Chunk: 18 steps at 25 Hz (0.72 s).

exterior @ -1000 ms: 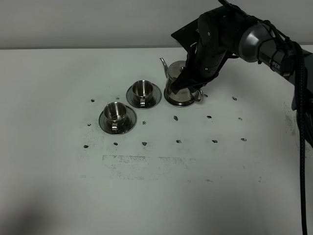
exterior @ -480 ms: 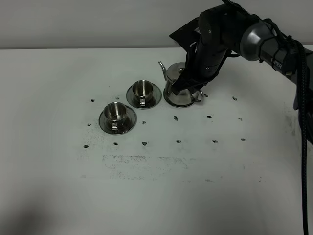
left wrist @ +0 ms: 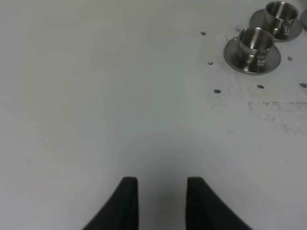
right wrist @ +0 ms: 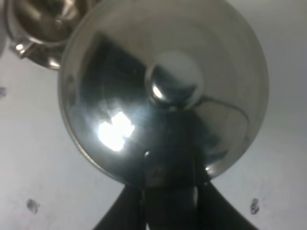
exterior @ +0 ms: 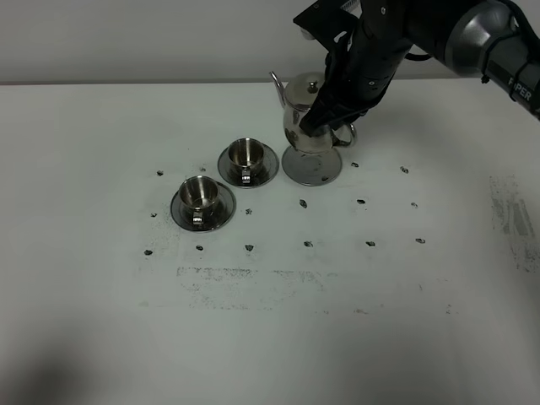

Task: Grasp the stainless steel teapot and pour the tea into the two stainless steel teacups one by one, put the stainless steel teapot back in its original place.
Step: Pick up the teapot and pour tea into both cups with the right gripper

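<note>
Since a second ago your right arm (exterior: 439,34) has climbed and taken the stainless steel teapot (exterior: 300,126) up with it. The pot sat lower against the bare saucer (exterior: 319,171) then. Now more of that saucer's face shows beneath it.

The white worktop (exterior: 270,321) carries everything, with small dark marks (exterior: 307,244) scattered on it nearer the camera than the saucer.

Your right arm reaches in from behind the saucer on its right in the high view, bent steeply down at the wrist, so the right tool (exterior: 331,125) comes at the pot from above and behind. That tool is clamped on the looped handle (exterior: 348,133). In the right wrist view its two fingers pinch the dark strip of the handle, right tool (right wrist: 169,188), with the domed lid (right wrist: 110,86) and its knob (right wrist: 172,84) filling the frame just beyond them.

The teapot hangs upright directly over the saucer, very close above it. You cannot tell from these views whether its base has fully cleared it. Its thin spout (exterior: 276,84) points away from the tool.

The nearer teacup (exterior: 245,153) stands on its own saucer just left of the bare saucer. The farther teacup (exterior: 201,192) stands beyond it, left and towards the camera.

Your left tool (left wrist: 162,194) hangs over the worktop well apart from the saucer, beyond both cups, fingers apart and holding nothing.
</note>
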Available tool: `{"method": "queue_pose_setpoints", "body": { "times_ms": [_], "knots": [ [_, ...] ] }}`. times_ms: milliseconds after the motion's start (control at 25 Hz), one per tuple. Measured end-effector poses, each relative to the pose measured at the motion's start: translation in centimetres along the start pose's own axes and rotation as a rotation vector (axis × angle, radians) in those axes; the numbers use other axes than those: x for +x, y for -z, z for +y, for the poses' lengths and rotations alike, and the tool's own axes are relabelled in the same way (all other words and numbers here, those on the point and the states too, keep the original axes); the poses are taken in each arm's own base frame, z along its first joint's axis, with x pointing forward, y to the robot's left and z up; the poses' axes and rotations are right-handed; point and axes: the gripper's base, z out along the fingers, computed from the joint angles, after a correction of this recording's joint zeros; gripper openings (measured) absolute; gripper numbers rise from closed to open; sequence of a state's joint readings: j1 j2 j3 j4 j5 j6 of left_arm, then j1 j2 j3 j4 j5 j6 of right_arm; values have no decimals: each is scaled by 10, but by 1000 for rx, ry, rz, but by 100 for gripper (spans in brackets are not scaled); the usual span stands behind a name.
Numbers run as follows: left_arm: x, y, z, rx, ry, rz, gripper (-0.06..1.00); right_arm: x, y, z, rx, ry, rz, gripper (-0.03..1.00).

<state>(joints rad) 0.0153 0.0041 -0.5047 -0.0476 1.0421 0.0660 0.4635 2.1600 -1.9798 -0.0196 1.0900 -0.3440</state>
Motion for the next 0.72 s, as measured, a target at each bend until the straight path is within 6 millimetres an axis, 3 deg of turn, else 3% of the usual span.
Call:
{"method": "queue_pose_setpoints", "body": {
  "times_ms": [280, 720],
  "knots": [
    [0, 0, 0, 0, 0, 0, 24, -11, 17, 30, -28, 200, -40, 23],
    [0, 0, 0, 0, 0, 0, 24, -17, 18, 61, -50, 551, -36, 23]
  ]
}}
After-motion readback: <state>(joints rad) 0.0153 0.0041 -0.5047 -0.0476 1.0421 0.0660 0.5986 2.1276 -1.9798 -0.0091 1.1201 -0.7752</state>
